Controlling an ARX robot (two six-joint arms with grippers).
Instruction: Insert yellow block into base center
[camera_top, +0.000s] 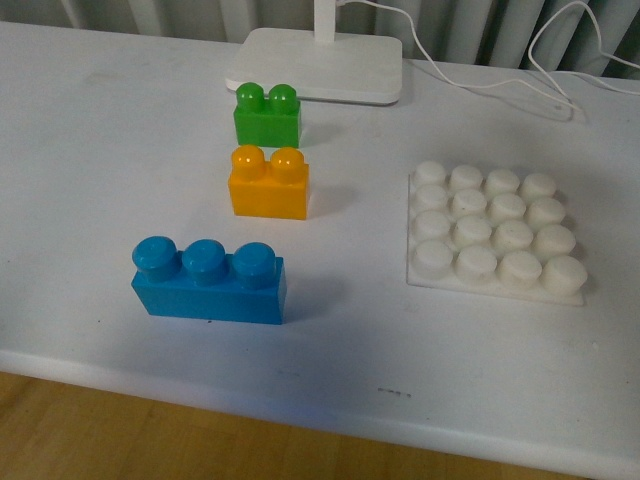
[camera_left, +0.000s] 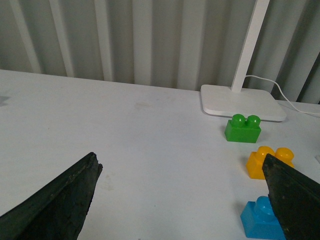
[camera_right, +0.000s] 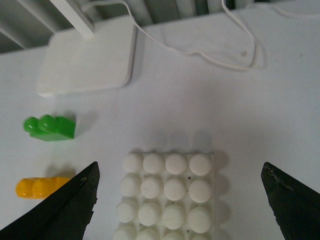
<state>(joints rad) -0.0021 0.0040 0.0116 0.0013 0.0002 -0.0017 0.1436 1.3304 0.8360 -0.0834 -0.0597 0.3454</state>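
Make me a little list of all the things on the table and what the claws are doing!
yellow block: standing on the table, left of the base, not held
base: flat on the table, nothing on its studs
green block: behind the yellow block, by the lamp foot
blue block: in front of the yellow block, nearest the table's front edge
left claw: open, holding nothing
right claw: open, holding nothing
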